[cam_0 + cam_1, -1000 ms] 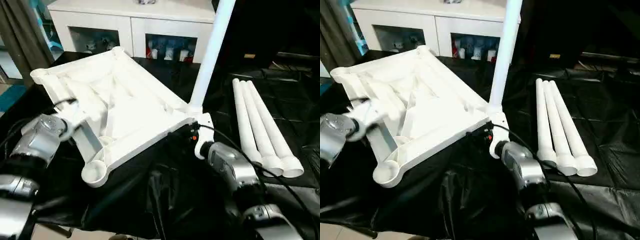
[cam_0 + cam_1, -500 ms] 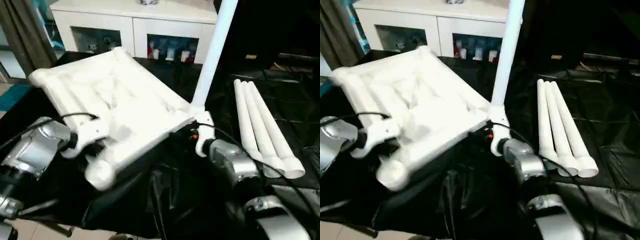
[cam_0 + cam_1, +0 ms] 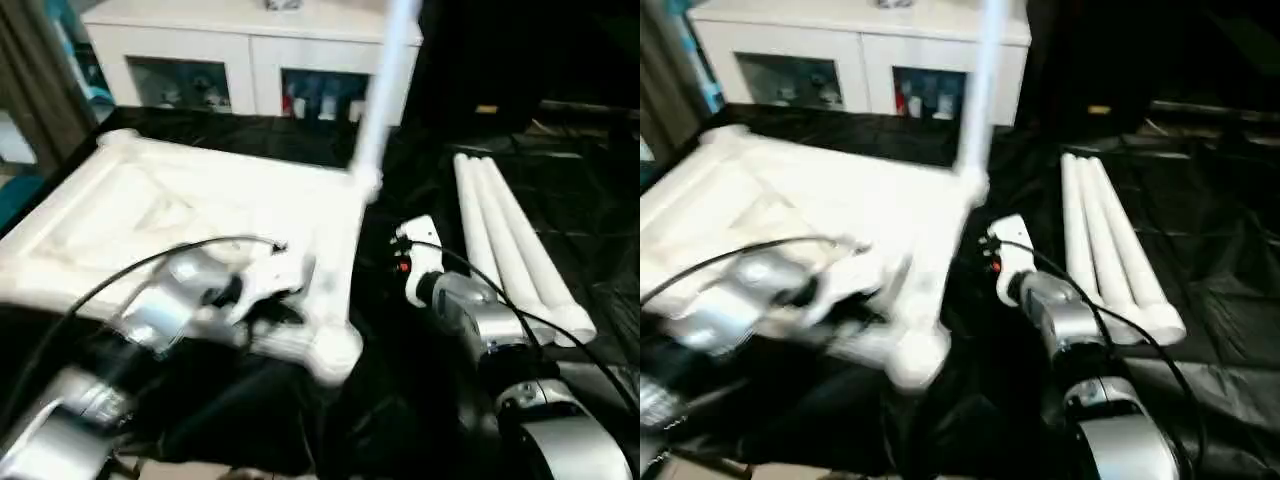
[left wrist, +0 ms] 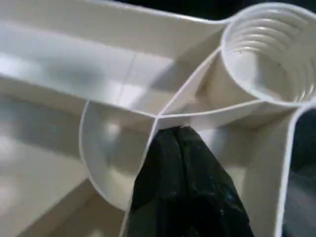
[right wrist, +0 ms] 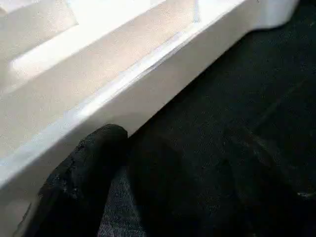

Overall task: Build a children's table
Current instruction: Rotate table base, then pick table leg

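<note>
The tabletop (image 3: 180, 200) has swung round on the black cloth (image 3: 560, 200), its fitted leg (image 3: 385, 90) now farther from the three spare legs (image 3: 510, 250). The left gripper (image 4: 180, 148) pushes against a rib beside the near empty socket (image 4: 269, 49), turning it for the next leg; the right gripper (image 5: 163, 163), beside the tabletop, stays spread.

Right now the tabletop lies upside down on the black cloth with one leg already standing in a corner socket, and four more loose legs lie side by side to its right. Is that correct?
Not quite. Three loose legs lie side by side to the right of the tabletop, not four, as the left eye view shows. The rest holds: the tabletop lies underside up on the black cloth with one leg standing in a corner socket.
</note>
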Available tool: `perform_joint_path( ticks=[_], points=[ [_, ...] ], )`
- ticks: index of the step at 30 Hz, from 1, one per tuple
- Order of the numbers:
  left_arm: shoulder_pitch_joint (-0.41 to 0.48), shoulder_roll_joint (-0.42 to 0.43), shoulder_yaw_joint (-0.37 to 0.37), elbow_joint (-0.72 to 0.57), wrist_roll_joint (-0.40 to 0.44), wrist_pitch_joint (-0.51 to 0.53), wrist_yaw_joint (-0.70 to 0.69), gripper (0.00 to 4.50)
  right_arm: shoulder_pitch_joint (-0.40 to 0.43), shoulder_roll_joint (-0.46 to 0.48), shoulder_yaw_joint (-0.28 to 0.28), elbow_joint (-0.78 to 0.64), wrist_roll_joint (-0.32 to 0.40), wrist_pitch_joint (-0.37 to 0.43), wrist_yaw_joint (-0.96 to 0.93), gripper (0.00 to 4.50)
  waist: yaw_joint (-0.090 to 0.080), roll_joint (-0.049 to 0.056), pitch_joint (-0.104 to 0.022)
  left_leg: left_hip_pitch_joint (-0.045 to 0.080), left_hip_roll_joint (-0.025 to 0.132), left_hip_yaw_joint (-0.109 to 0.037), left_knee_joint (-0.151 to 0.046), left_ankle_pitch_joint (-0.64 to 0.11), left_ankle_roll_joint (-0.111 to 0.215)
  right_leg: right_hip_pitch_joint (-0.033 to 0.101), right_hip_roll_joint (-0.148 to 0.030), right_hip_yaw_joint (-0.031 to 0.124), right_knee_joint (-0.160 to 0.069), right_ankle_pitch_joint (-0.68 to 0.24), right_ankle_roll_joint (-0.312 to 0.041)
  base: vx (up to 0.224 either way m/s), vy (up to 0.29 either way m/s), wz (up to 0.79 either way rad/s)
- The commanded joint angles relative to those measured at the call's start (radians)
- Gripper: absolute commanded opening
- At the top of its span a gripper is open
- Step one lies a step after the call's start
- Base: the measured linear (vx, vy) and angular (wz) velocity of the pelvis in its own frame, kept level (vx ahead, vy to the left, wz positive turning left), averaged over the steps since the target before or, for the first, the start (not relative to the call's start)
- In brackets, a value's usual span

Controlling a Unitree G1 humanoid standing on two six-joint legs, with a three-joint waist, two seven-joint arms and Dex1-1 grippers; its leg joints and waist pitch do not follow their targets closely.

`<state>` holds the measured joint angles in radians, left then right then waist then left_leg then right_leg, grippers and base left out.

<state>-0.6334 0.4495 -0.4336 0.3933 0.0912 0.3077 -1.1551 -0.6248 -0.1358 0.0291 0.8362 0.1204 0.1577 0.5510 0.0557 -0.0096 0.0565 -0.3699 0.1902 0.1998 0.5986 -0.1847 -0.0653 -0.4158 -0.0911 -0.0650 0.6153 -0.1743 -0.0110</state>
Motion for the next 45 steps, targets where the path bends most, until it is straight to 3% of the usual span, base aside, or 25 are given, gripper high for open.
perform_joint_path(
  ticks=[1, 2, 4, 5, 6, 8, 9, 11, 15, 17, 18, 20, 22, 24, 25, 26, 28, 29, 30, 35, 45],
  points=[
    [-0.041, -0.021, 0.042, 0.022, -0.003, -0.033, 0.071, 0.04, -0.005, 0.011, 0.014, -0.008, 0.000, -0.007, 0.018, 3.65, 0.004, 0.011, -0.075, 0.008, 0.033, -0.020, -0.072, -0.184, 0.007, 0.067, -0.053, 0.045, -0.056, -0.073, -0.264, 0.000, 0.000, 0.00],
    [-0.042, -0.022, 0.042, 0.023, -0.003, -0.033, 0.072, 0.04, -0.005, 0.011, 0.014, -0.008, 0.000, -0.007, 0.018, 3.65, 0.004, 0.018, -0.076, 0.007, 0.032, -0.021, -0.071, -0.179, 0.007, 0.068, -0.054, 0.044, -0.055, -0.069, -0.265, 0.000, 0.000, 0.00],
    [-0.079, -0.068, 0.060, 0.087, 0.003, -0.063, 0.138, 0.04, 0.002, 0.004, 0.013, -0.012, -0.011, -0.015, 0.014, 3.65, 0.003, 0.020, -0.077, 0.012, 0.032, -0.020, -0.068, -0.180, 0.015, 0.066, -0.051, 0.043, -0.056, -0.056, -0.275, 0.000, 0.000, 0.00],
    [-0.098, -0.081, 0.059, 0.129, 0.023, -0.081, 0.181, 0.04, 0.009, -0.002, 0.010, -0.031, -0.012, -0.015, 0.008, 3.65, 0.003, 0.027, -0.077, 0.011, 0.032, -0.020, -0.067, -0.175, 0.017, 0.066, -0.051, 0.044, -0.056, -0.046, -0.280, 0.000, 0.000, 0.00],
    [-0.112, -0.088, 0.057, 0.164, 0.038, -0.098, 0.209, 0.04, 0.011, -0.004, 0.008, -0.040, -0.012, -0.016, 0.004, 3.65, 0.003, 0.021, -0.077, 0.011, 0.030, -0.018, -0.066, -0.172, 0.028, 0.066, -0.046, 0.043, -0.058, -0.033, -0.278, 0.000, 0.000, 0.00],
    [-0.124, -0.087, 0.047, 0.195, 0.059, -0.123, 0.231, 0.04, 0.013, -0.008, 0.004, -0.053, -0.012, -0.017, 0.000, 3.65, 0.002, 0.023, -0.079, 0.006, 0.030, -0.021, -0.066, -0.161, 0.036, 0.071, -0.049, 0.041, -0.053, -0.015, -0.279, 0.000, 0.000, 0.00],
    [-0.139, -0.080, 0.031, 0.239, 0.086, -0.149, 0.252, 0.04, 0.018, -0.019, -0.002, -0.087, -0.013, -0.013, -0.013, 3.65, 0.002, 0.029, -0.078, 0.007, 0.030, -0.022, -0.065, -0.162, 0.041, 0.069, -0.050, 0.041, -0.056, -0.020, -0.280, 0.000, 0.000, 0.00],
    [-0.147, -0.072, 0.019, 0.265, 0.105, -0.168, 0.266, 0.04, 0.023, -0.027, -0.012, -0.120, -0.008, -0.002, -0.025, 3.65, 0.003, 0.028, -0.079, 0.010, 0.031, -0.022, -0.065, -0.163, 0.045, 0.068, -0.049, 0.041, -0.056, -0.020, -0.279, 0.000, 0.000, 0.00],
    [-0.142, -0.023, 0.007, 0.281, 0.142, -0.195, 0.284, 0.04, 0.047, -0.058, -0.057, -0.306, -0.035, 0.139, -0.176, 3.65, 0.006, 0.028, -0.076, 0.012, 0.032, -0.023, -0.068, -0.142, 0.039, 0.067, -0.046, 0.042, -0.055, -0.035, -0.262, 0.000, 0.000, 0.00],
    [-0.127, -0.009, 0.024, 0.254, 0.119, -0.206, 0.242, 0.04, 0.055, -0.073, -0.090, -0.356, -0.003, 0.218, -0.181, 3.65, 0.006, 0.019, -0.076, 0.015, 0.032, -0.020, -0.069, -0.149, 0.031, 0.065, -0.045, 0.043, -0.057, -0.055, -0.257, 0.000, 0.000, 0.00],
    [-0.120, -0.005, 0.031, 0.241, 0.105, -0.214, 0.217, 0.00, 0.060, -0.077, -0.108, -0.372, 0.021, 0.243, -0.173, 3.90, 0.009, 0.021, -0.075, 0.015, 0.032, -0.020, -0.069, -0.159, 0.030, 0.066, -0.049, 0.044, -0.058, -0.075, -0.256, 0.000, 0.000, 0.00],
    [-0.085, 0.013, 0.041, 0.170, 0.062, -0.203, 0.138, 0.00, 0.066, -0.088, -0.136, -0.395, 0.027, 0.281, -0.202, 3.96, 0.012, 0.024, -0.076, 0.016, 0.035, -0.021, -0.070, -0.161, 0.019, 0.063, -0.053, 0.045, -0.056, -0.085, -0.256, 0.000, 0.000, 0.00],
    [-0.037, 0.024, 0.069, 0.048, -0.017, -0.144, 0.060, 0.00, 0.064, -0.111, -0.176, -0.430, 0.019, 0.356, -0.268, 4.09, 0.010, 0.022, -0.075, 0.015, 0.037, -0.017, -0.071, -0.141, 0.010, 0.061, -0.050, 0.046, -0.052, -0.060, -0.269, 0.000, 0.000, 0.00],
    [-0.022, 0.008, 0.102, -0.003, -0.070, -0.107, 0.066, 0.00, 0.053, -0.126, -0.198, -0.455, 0.017, 0.416, -0.303, 4.33, 0.011, 0.021, -0.075, 0.018, 0.032, -0.013, -0.068, -0.136, 0.010, 0.058, -0.045, 0.046, -0.053, -0.051, -0.272, 0.000, 0.000, 0.00],
    [-0.019, 0.001, 0.112, -0.015, -0.086, -0.098, 0.072, 0.00, 0.049, -0.130, -0.205, -0.465, 0.017, 0.437, -0.314, 4.38, 0.013, 0.020, -0.074, 0.015, 0.030, -0.013, -0.068, -0.142, 0.011, 0.060, -0.045, 0.045, -0.054, -0.066, -0.266, 0.000, 0.000, 0.00],
    [-0.015, -0.012, 0.129, -0.037, -0.116, -0.069, 0.075, 0.00, 0.040, -0.139, -0.207, -0.466, 0.012, 0.471, -0.323, 4.43, 0.011, 0.011, -0.072, 0.012, 0.029, -0.012, -0.069, -0.153, 0.013, 0.061, -0.046, 0.045, -0.059, -0.094, -0.253, 0.000, 0.000, 0.00],
    [-0.005, -0.031, 0.149, -0.087, -0.175, -0.011, 0.065, 0.00, 0.025, -0.154, -0.205, -0.469, -0.002, 0.533, -0.343, 4.47, 0.010, 0.010, -0.071, 0.015, 0.030, -0.013, -0.069, -0.158, 0.008, 0.061, -0.049, 0.045, -0.061, -0.135, -0.247, 0.000, 0.000, 0.00],
    [0.000, -0.036, 0.154, -0.116, -0.200, 0.029, 0.048, 0.21, 0.019, -0.157, -0.208, -0.466, -0.003, 0.547, -0.349, 4.49, 0.010, 0.011, -0.071, 0.013, 0.030, -0.014, -0.069, -0.153, 0.005, 0.062, -0.050, 0.046, -0.060, -0.142, -0.245, 0.000, 0.000, 0.00],
    [0.011, -0.034, 0.154, -0.169, -0.223, 0.087, 0.025, 0.34, 0.013, -0.163, -0.207, -0.462, -0.012, 0.574, -0.364, 4.50, 0.010, 0.004, -0.070, 0.012, 0.029, -0.012, -0.067, -0.146, 0.009, 0.060, -0.049, 0.046, -0.063, -0.163, -0.234, 0.000, 0.000, 0.00],
    [0.048, -0.010, 0.140, -0.292, -0.257, 0.171, -0.016, 0.55, 0.011, -0.167, -0.210, -0.477, -0.007, 0.631, -0.388, 4.50, 0.005, 0.005, -0.070, 0.008, 0.028, -0.013, -0.066, -0.118, 0.016, 0.061, -0.047, 0.047, -0.061, -0.160, -0.214, 0.000, 0.000, 0.00],
    [0.064, 0.035, 0.115, -0.388, -0.259, 0.257, -0.022, 1.30, 0.012, -0.176, -0.211, -0.485, 0.031, 0.756, -0.353, 4.50, 0.006, 0.007, -0.070, 0.014, 0.027, -0.013, -0.067, -0.128, 0.001, 0.059, -0.043, 0.047, -0.062, -0.166, -0.201, 0.000, 0.000, 0.00]
  ],
)
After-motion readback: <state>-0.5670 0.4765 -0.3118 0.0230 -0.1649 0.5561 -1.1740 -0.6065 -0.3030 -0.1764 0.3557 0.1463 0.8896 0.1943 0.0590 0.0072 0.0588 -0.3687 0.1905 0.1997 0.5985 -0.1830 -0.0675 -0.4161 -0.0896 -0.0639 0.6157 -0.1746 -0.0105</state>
